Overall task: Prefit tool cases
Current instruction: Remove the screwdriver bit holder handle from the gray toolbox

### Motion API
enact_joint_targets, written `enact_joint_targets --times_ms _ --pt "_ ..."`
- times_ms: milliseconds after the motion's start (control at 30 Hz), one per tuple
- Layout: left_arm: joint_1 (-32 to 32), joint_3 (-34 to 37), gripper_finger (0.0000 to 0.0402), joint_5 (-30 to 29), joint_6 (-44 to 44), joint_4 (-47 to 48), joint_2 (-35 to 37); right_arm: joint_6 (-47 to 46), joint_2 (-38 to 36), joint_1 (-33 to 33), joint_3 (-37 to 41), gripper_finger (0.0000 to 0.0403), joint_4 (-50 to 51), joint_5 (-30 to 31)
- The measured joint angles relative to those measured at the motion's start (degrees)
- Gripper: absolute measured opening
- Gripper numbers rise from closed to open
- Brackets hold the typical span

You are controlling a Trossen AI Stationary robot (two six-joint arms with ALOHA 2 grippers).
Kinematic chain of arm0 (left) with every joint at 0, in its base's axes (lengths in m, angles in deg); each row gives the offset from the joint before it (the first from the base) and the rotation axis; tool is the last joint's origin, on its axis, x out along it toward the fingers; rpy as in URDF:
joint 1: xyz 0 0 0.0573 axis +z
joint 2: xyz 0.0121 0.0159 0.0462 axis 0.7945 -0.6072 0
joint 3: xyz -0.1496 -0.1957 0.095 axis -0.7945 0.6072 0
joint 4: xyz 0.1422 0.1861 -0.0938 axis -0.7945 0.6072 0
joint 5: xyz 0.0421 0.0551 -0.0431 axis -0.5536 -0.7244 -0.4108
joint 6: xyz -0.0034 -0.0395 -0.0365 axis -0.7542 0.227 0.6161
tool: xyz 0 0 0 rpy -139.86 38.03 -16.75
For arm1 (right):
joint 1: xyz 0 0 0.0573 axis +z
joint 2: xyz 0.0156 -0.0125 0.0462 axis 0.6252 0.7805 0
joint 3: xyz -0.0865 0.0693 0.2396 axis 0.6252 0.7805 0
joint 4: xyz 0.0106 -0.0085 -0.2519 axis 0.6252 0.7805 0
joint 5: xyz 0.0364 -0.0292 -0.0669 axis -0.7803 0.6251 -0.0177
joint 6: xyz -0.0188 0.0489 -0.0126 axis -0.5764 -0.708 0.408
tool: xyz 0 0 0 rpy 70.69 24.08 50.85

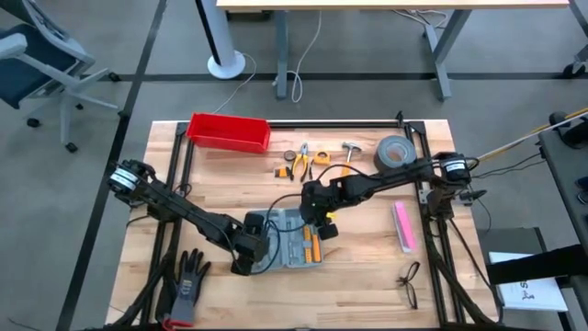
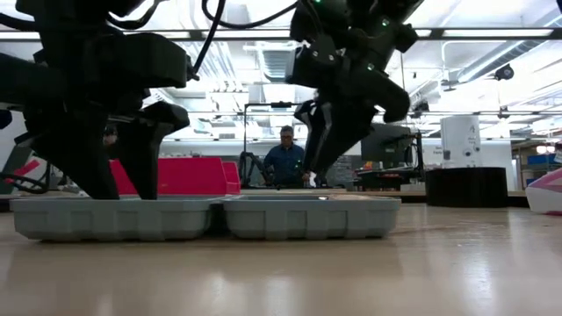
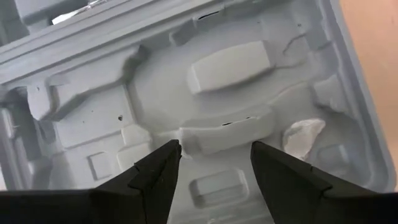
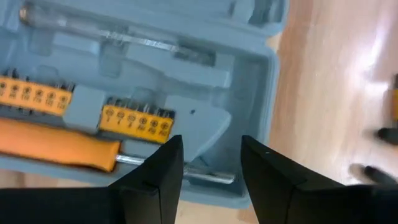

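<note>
While a black work glove (image 1: 186, 280) lies at the table's near-left corner, the left gripper (image 1: 246, 260) hangs just over the left half of the tool case (image 1: 287, 238), its fingers (image 3: 155, 177) parted and empty above bare grey moulded slots. That case lies open and flat on the wooden table (image 1: 367, 248), near the middle of its front half, with both trays side by side. Over the case's right half sits the right gripper (image 1: 323, 221), its fingers (image 4: 158, 171) likewise spread with nothing between them; beneath them lie an orange-handled screwdriver (image 4: 59, 144) and two yellow bit strips (image 4: 138, 121) seated in their slots. Farther back stand a red bin (image 1: 229, 131), loose hand tools (image 1: 312, 158) and a roll of grey tape (image 1: 397, 152). Toward the right edge rest a pink object (image 1: 403, 226) and a pair of glasses (image 1: 410, 283).
</note>
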Motion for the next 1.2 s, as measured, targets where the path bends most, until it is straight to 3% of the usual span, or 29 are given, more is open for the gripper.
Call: enact_joint_targets --times_ms 300,633,767,1200 --pt "0.07 -0.28 0.0206 0.02 4.39 0.23 0.00 0.16 0.00 -0.02 -2.34 0.0126 2.10 -0.13" --pt "-0.82 -7.27 0.0194 4.48 8.28 7.42 0.13 1.69 0.00 -0.06 -2.39 0.0119 4.56 -0.12" --pt "-1.59 -7.04 0.0183 8.20 12.74 7.57 -0.09 2.52 0.68 -0.76 -2.41 0.0126 4.33 -0.13" --pt "-2.38 -3.47 0.0182 7.93 20.70 7.43 -0.55 2.82 3.78 -2.05 -2.14 0.0132 4.87 -0.03"
